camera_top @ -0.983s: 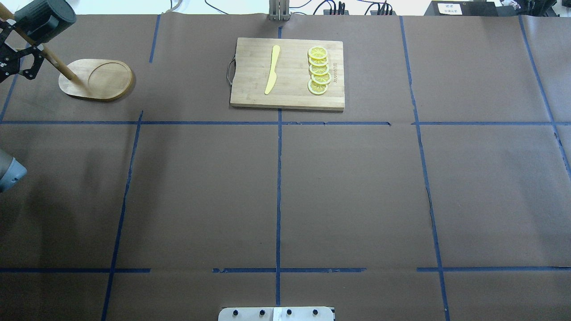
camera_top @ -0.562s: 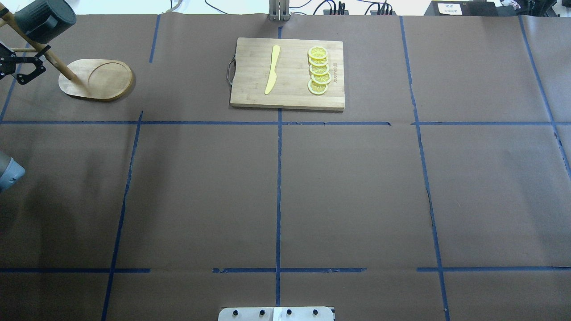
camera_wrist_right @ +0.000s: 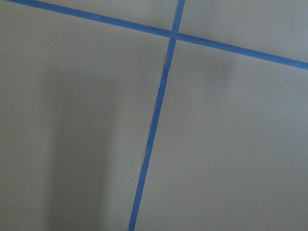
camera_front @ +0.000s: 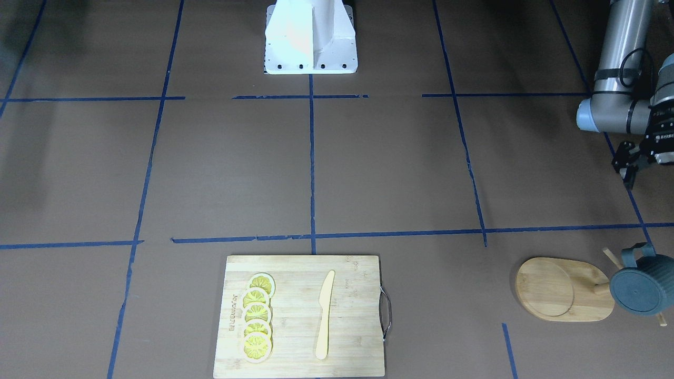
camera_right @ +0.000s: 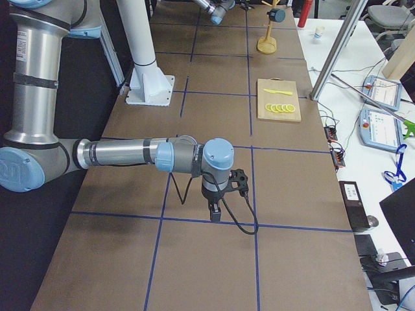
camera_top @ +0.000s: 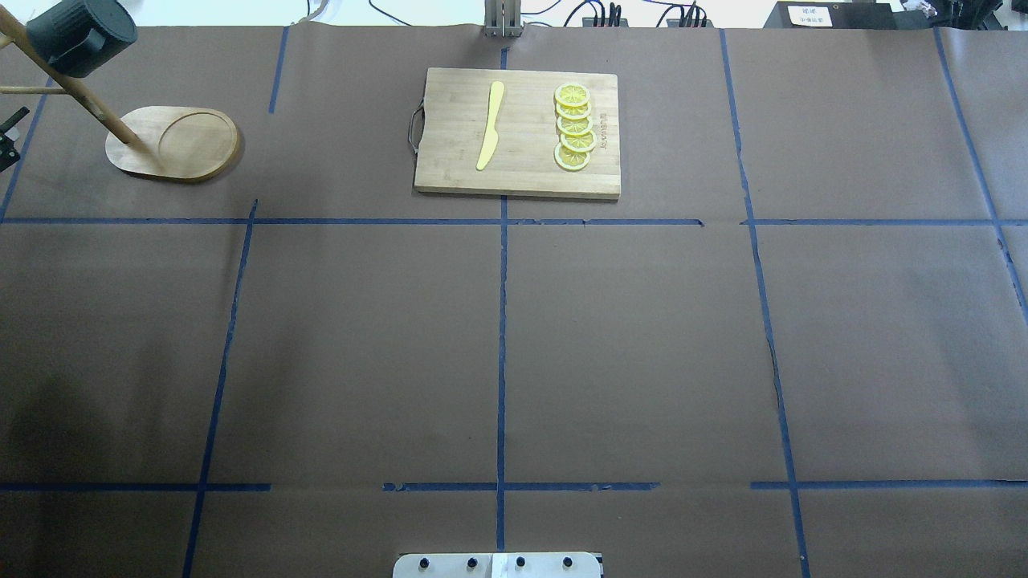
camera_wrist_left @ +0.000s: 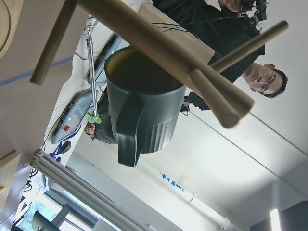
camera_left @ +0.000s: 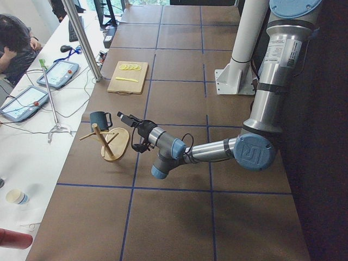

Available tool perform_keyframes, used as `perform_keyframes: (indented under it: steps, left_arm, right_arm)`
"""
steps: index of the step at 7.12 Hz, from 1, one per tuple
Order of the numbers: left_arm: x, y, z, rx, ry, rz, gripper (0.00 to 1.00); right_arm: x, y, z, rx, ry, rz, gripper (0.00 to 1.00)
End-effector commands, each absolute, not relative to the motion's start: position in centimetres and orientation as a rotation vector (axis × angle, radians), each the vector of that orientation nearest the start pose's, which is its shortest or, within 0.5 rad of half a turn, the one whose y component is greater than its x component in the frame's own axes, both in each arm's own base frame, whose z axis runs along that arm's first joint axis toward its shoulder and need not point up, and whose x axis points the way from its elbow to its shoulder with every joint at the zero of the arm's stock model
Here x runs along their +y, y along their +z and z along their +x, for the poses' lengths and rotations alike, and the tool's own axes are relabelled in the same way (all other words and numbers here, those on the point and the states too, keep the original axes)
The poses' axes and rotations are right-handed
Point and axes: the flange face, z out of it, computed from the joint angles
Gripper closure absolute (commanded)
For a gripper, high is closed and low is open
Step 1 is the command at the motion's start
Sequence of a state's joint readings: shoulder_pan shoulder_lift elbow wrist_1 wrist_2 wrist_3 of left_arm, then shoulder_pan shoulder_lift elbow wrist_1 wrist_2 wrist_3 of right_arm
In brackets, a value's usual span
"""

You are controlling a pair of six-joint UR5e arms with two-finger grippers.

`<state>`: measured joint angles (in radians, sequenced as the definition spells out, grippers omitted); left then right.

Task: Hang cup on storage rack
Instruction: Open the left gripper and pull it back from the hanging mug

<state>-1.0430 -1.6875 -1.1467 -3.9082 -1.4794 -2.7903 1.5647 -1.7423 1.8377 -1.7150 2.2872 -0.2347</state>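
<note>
The dark teal ribbed cup (camera_front: 640, 292) hangs by its mouth over a peg of the bamboo storage rack (camera_front: 558, 289), at the table's far left in the overhead view, where the cup (camera_top: 76, 36) sits above the rack's oval base (camera_top: 185, 143). The left wrist view looks up at the cup (camera_wrist_left: 144, 110) on the peg (camera_wrist_left: 159, 43). My left gripper (camera_front: 626, 171) is open, empty and apart from the rack; only a sliver shows at the overhead view's left edge (camera_top: 6, 144). My right gripper (camera_right: 216, 212) hangs low over bare table; it is empty, but I cannot tell whether it is open.
A bamboo cutting board (camera_top: 522, 172) with a metal handle lies at the back centre. It carries a yellow knife (camera_top: 491, 124) and several lemon slices (camera_top: 573, 127). The robot's white base (camera_front: 310, 37) stands at the near edge. Blue tape lines grid the brown table.
My left gripper has drawn back from the rack's post toward the table's left edge and has nearly left the overhead view. The cup stays hanging on the peg.
</note>
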Motion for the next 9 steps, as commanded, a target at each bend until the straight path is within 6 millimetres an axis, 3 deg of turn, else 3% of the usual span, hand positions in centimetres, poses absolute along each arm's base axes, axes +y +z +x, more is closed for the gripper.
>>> perform_keyframes:
  steps: [1, 3, 4, 6, 9]
  left_arm:
    - [-43.5, 53.6, 11.1, 2.280, -1.013, 0.071, 0.00]
    - [-42.9, 54.4, 12.6, 2.007, -0.649, 0.471, 0.00]
    - [-41.6, 56.4, 12.9, 1.818, -0.440, 0.621, 0.00]
    - [-42.2, 57.9, 13.2, 1.568, -0.232, 0.837, 0.00]
    - [-45.7, 60.1, 11.4, 1.074, 0.086, 1.056, 0.00]
  right_arm:
    - [-41.5, 62.4, 6.5, -0.718, -0.211, 0.035, 0.00]
    - [-41.4, 62.5, 6.5, -0.719, -0.210, 0.032, 0.00]
    - [-41.4, 62.5, 6.5, -0.719, -0.210, 0.032, 0.00]
    - [-41.4, 62.5, 6.5, -0.719, -0.210, 0.032, 0.00]
    - [-41.4, 62.6, 6.5, -0.719, -0.208, 0.030, 0.00]
